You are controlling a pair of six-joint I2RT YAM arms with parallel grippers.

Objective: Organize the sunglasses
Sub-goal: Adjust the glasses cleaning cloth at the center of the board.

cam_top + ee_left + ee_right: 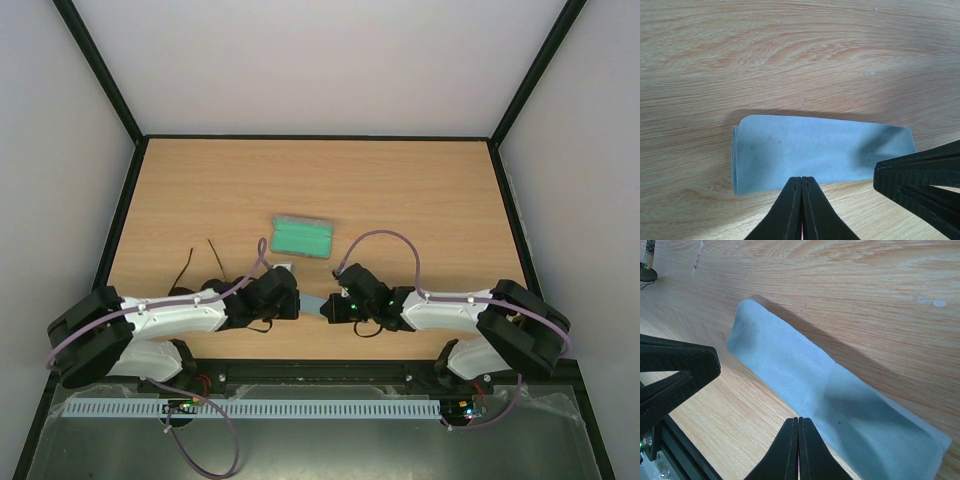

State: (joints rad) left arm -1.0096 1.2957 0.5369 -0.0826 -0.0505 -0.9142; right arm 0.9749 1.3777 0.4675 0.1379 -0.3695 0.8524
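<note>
Wood-grain tabletop (400, 190) is partly covered by a folded blue-grey cloth (820, 152); fingers of left gripper (802, 178) and right gripper (798, 419) are pressed together at its edge.

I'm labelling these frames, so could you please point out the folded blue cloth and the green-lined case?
folded blue cloth (810, 150), left wrist view, middle of its top face.
green-lined case (303, 237), top external view, centre of the green lining.
</note>
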